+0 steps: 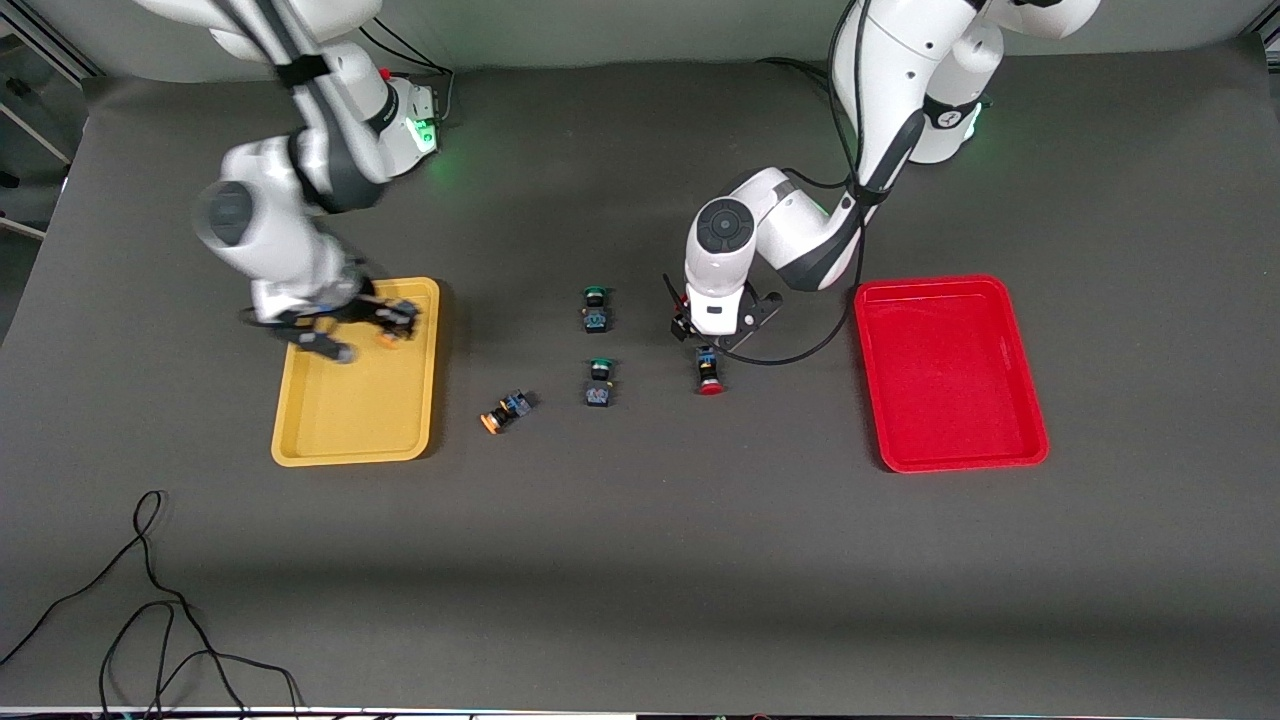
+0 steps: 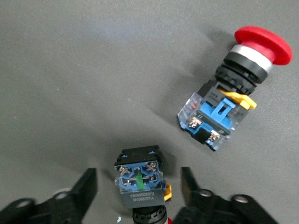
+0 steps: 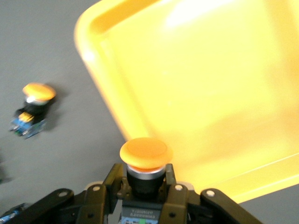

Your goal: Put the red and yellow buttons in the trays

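the right arm bends down from its base with its wrist low over the yellow tray (image 1: 355,420), a shallow glossy plastic rectangle with rounded corners and a raised rim. the right gripper (image 3: 145,184) is clenched on a yellow button (image 3: 145,154), its smooth domed cap above a metal collar. a second yellow button (image 1: 505,410) lies tipped on the dark matte table (image 1: 640,560), between that tray and the green buttons (image 1: 598,382).

the left arm folds at the elbow, wrist pointing down at mid-table. the left gripper (image 2: 135,191) has its black fingers (image 2: 86,186) spread either side of a blue-bodied switch (image 2: 139,177), not touching it. a red button (image 2: 233,88) lies on its side just beside it. the red tray (image 1: 1000,440) sits toward the left arm's end.
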